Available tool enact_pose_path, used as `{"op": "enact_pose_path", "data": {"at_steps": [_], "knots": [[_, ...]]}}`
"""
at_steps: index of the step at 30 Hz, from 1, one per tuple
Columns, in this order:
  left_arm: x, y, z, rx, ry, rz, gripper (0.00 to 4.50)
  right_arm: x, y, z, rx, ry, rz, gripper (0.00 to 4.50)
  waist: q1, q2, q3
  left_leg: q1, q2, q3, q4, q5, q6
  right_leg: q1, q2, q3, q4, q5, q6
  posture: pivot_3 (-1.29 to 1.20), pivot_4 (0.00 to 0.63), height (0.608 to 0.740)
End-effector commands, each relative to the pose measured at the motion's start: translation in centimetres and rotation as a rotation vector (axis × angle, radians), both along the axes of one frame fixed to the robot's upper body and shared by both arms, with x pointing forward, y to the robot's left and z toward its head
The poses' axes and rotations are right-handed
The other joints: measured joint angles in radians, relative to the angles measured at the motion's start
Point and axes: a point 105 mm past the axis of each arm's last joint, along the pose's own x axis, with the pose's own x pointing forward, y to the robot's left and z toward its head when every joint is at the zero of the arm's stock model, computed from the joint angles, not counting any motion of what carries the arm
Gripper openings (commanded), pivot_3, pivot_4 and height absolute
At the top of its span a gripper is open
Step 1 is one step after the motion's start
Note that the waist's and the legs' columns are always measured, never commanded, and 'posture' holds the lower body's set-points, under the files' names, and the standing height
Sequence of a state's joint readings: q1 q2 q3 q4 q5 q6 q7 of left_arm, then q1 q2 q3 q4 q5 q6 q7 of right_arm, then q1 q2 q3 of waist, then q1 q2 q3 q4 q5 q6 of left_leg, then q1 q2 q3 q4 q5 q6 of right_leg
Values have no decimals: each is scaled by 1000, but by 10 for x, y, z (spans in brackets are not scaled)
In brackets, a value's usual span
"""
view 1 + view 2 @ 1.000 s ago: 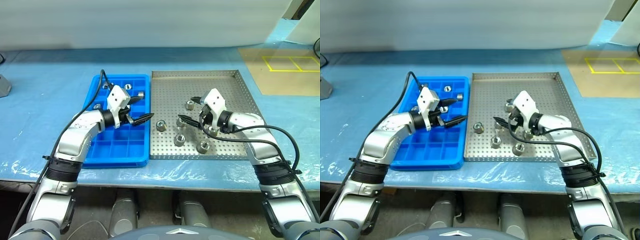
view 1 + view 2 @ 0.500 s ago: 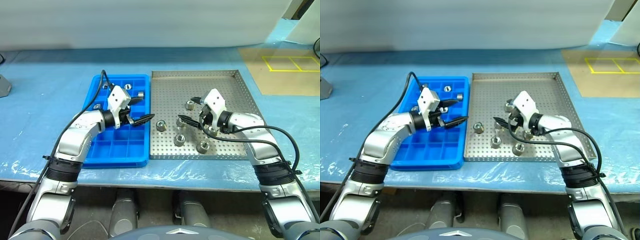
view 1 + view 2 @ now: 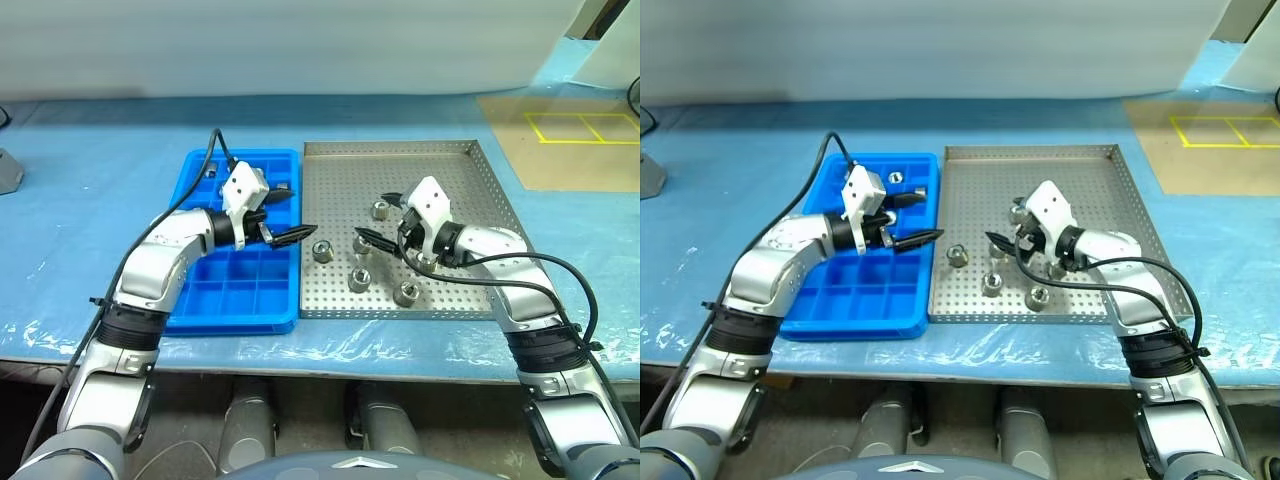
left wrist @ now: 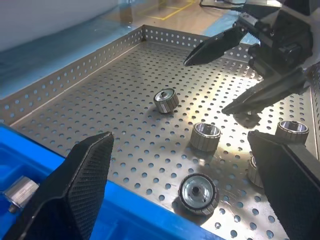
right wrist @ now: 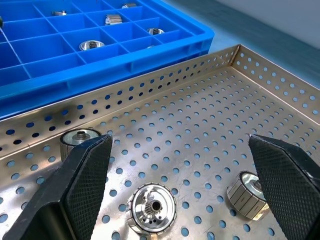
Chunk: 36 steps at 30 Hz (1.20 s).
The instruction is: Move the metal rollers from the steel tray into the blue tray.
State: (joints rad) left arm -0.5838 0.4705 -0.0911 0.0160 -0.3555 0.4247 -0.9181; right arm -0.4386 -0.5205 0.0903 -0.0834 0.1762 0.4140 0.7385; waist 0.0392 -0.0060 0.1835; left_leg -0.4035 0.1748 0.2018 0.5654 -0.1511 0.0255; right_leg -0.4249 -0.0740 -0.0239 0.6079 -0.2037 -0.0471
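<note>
My left pincer (image 3: 296, 221) hangs with fingers apart and empty over the right edge of the bright blue compartmented plastic tray (image 3: 232, 296). My right pincer (image 3: 372, 229), likewise apart, hovers over the grey perforated steel tray (image 3: 480, 195), with the small shiny metal rollers (image 3: 359, 279) just beside its tips.

Bright, even light; sharp views

A table (image 3: 90, 190) under wrinkled blue plastic sheeting spans the frame. A pale wall (image 3: 300, 45) runs behind it. At upper right lies a brown board (image 3: 570, 150) marked with yellow tape.
</note>
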Motion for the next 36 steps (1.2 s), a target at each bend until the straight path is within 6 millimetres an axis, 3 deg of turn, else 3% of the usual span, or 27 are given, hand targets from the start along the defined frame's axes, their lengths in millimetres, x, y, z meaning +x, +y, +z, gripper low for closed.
{"op": "enact_pose_path", "data": {"at_steps": [1,5,8,14,17,22,27,36], "knots": [[12,-13,22,6,-83,-30,4500,-1,-1,16,33,-73,-15,4479,-1,0,0,0,0,0,0,0,0,0,0,0,0,0,0,-185,150,740],[23,-40,31,47,-113,-123,4500,-3,-7,16,39,-84,-40,4479,2,0,0,0,0,0,1,0,0,1,0,0,0,0,0,-218,150,740],[29,-53,28,93,-121,-194,4500,1,-29,25,47,-106,-111,4479,-2,0,0,0,-1,0,2,-1,2,1,-1,0,-1,0,0,-257,150,740],[34,-72,4,189,-94,-304,4500,-10,-77,35,-5,-146,-256,4479,-23,0,0,-1,-2,1,2,-2,4,1,-1,1,-2,0,0,-366,150,740],[33,-77,-6,243,-92,-362,4500,-18,-91,37,-13,-156,-315,4479,-32,0,0,-1,-2,1,2,-1,6,1,-1,1,-2,0,0,-411,150,740],[25,-74,-12,395,-158,-493,4500,-31,-89,26,-19,-132,-335,4479,-59,0,0,-1,-1,1,4,-2,7,2,-1,1,-2,0,1,-456,150,740],[20,-57,-15,645,-236,-656,4500,-35,-81,20,1,-120,-347,4479,-75,0,0,-1,-2,0,5,-3,5,2,-1,0,-2,0,2,-462,150,740],[41,-46,-24,1040,-134,-606,4500,-30,-68,9,7,-110,-345,4479,-78,0,0,-3,-2,0,6,-5,8,2,-2,0,-4,0,1,-462,150,740]]}}
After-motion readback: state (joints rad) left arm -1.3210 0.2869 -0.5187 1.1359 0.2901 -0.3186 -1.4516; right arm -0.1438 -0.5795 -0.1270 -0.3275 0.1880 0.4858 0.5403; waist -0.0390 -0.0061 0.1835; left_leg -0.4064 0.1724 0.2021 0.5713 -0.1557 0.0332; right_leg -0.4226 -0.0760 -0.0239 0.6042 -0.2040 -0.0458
